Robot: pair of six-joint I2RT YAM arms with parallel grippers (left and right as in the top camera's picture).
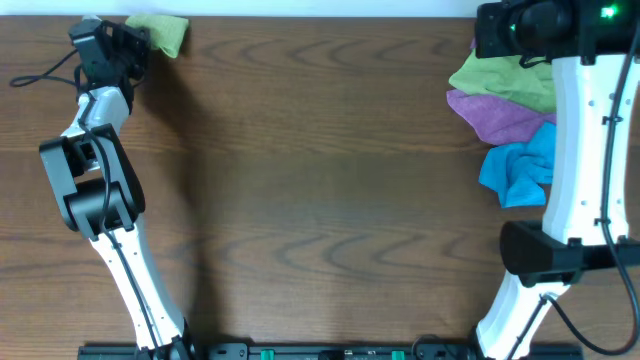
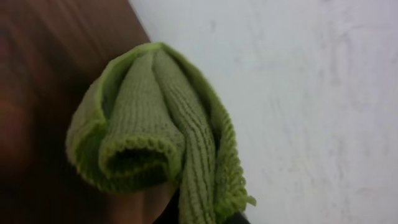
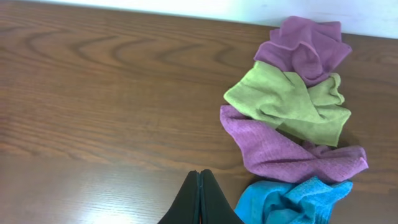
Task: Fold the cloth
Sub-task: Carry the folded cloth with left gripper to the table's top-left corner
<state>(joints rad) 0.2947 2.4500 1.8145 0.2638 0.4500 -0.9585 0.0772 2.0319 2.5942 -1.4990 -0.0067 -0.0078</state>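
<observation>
A light green knitted cloth [image 1: 166, 32] lies bunched and folded at the table's far left corner, by the white wall. My left gripper [image 1: 135, 40] is right against it. In the left wrist view the green cloth [image 2: 155, 124] fills the middle, and its lower end runs down between the dark fingers [image 2: 199, 218], which look shut on it. My right gripper [image 3: 199, 175] is shut and empty over bare wood, just left of a pile of cloths.
A pile of crumpled cloths lies at the far right: a green cloth [image 1: 505, 80], a purple cloth [image 1: 500, 118] and a blue cloth [image 1: 520, 170]. The right wrist view shows green [image 3: 286, 102], purple [image 3: 280, 152], blue [image 3: 292, 202] and a second purple one [image 3: 305, 46].
</observation>
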